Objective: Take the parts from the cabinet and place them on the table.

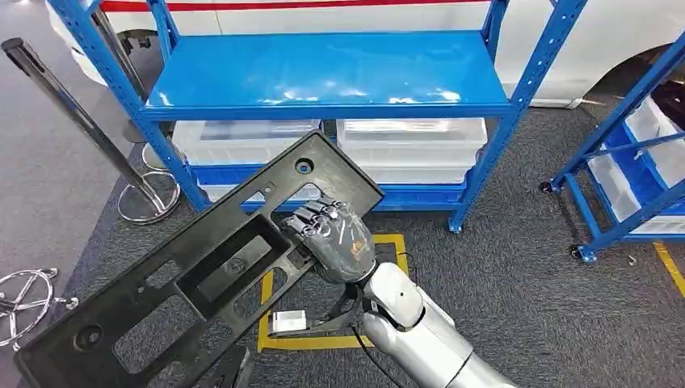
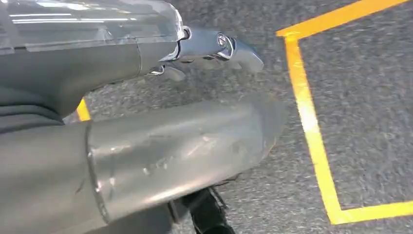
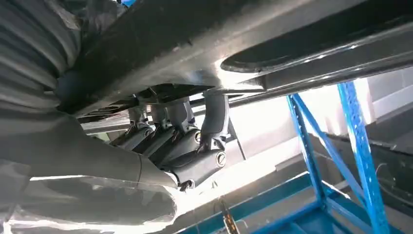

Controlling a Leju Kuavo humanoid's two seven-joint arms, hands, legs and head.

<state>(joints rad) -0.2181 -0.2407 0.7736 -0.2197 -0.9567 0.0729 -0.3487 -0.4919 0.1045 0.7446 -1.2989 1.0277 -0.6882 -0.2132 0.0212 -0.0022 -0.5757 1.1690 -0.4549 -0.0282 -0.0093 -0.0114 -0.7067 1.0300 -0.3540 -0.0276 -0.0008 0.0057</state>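
Observation:
In the head view a long black plastic panel (image 1: 202, 275) with several cut-outs is held tilted above the carpet, one end low at the left and the other near the blue rack. My right hand (image 1: 335, 238) grips it at its right-hand edge, fingers curled over the top. The right wrist view shows the panel's underside (image 3: 219, 34) with my dark fingers (image 3: 185, 141) hooked onto its rim. My left hand (image 2: 122, 146) hangs over the grey carpet holding nothing, its thumb and fingers apart.
A blue shelf rack (image 1: 323, 73) stands ahead, its top shelf bare and white bins (image 1: 412, 141) on the level below. A second blue rack (image 1: 630, 186) is at the right. A stanchion pole (image 1: 73, 113) leans at the left. Yellow tape (image 1: 323, 341) marks the carpet.

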